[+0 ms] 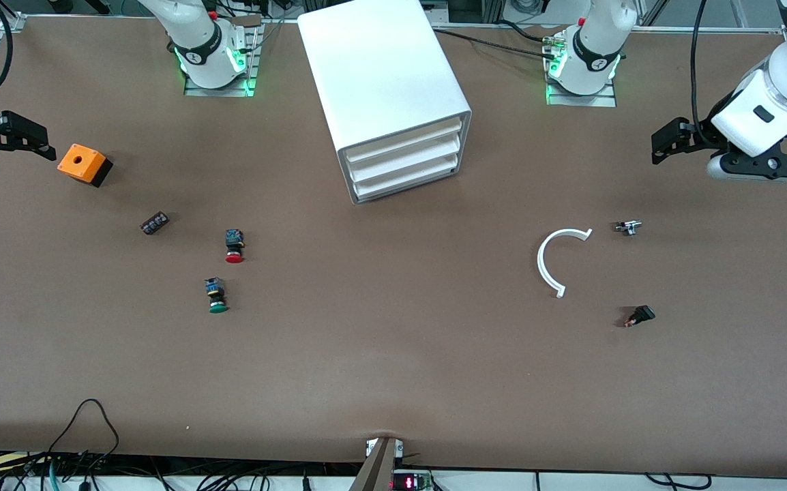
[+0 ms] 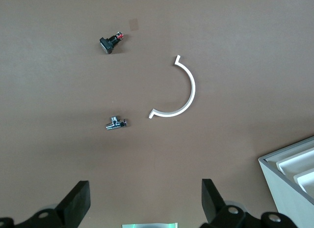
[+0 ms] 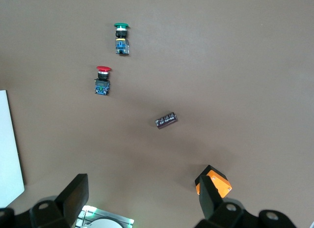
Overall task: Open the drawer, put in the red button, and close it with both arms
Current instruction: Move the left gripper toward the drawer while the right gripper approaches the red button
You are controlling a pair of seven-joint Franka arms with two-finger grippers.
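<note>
Item: small red-capped plastic push-button [image 1: 234,247], lying on counter [image 1: 393,368] nearer the camera than white three-drawer cabinet [image 1: 393,95]. Likely light, rigid; grasp black collar. Left end effector [image 2: 144,203] and right end effector [image 3: 142,201] both open, empty.

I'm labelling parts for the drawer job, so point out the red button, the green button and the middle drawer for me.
red button [image 1: 234,257]: front view, on its round red cap.
green button [image 1: 217,307]: front view, on its green cap.
middle drawer [image 1: 405,159]: front view, on its white front edge.
</note>
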